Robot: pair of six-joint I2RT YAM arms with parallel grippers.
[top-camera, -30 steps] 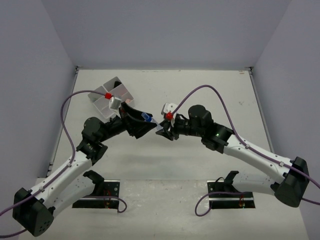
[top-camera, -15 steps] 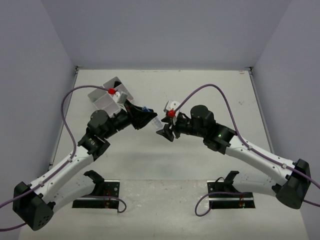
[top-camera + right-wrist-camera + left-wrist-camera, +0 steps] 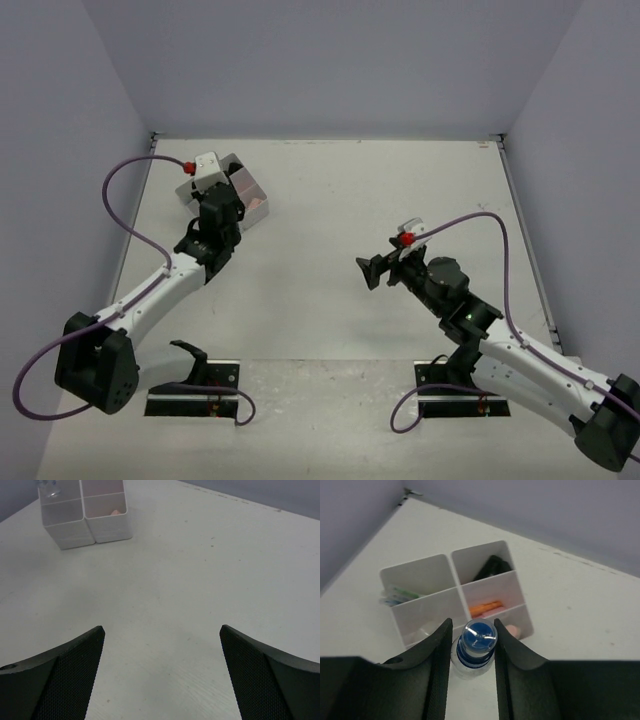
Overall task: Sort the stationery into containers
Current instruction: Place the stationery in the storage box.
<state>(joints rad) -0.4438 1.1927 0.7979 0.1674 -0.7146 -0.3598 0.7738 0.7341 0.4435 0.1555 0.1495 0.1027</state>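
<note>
While our left gripper [image 3: 472, 625] pinches a clear-and-blue glue stick at the tray [image 3: 417, 572], our right gripper [image 3: 161, 628] gapes wide. We see it empty.

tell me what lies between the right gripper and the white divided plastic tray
Nothing: the right wrist view shows only bare tabletop between the right gripper and the white divided plastic tray.

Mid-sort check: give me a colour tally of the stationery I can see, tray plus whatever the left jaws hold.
Orange highlighter: 1
Clear-and-blue glue stick, held by the left gripper: 1
Black item: 1
Peach item: 1
Green-blue pen: 1 at least
Total: 5 clearly told apart, 4 in the tray
</note>
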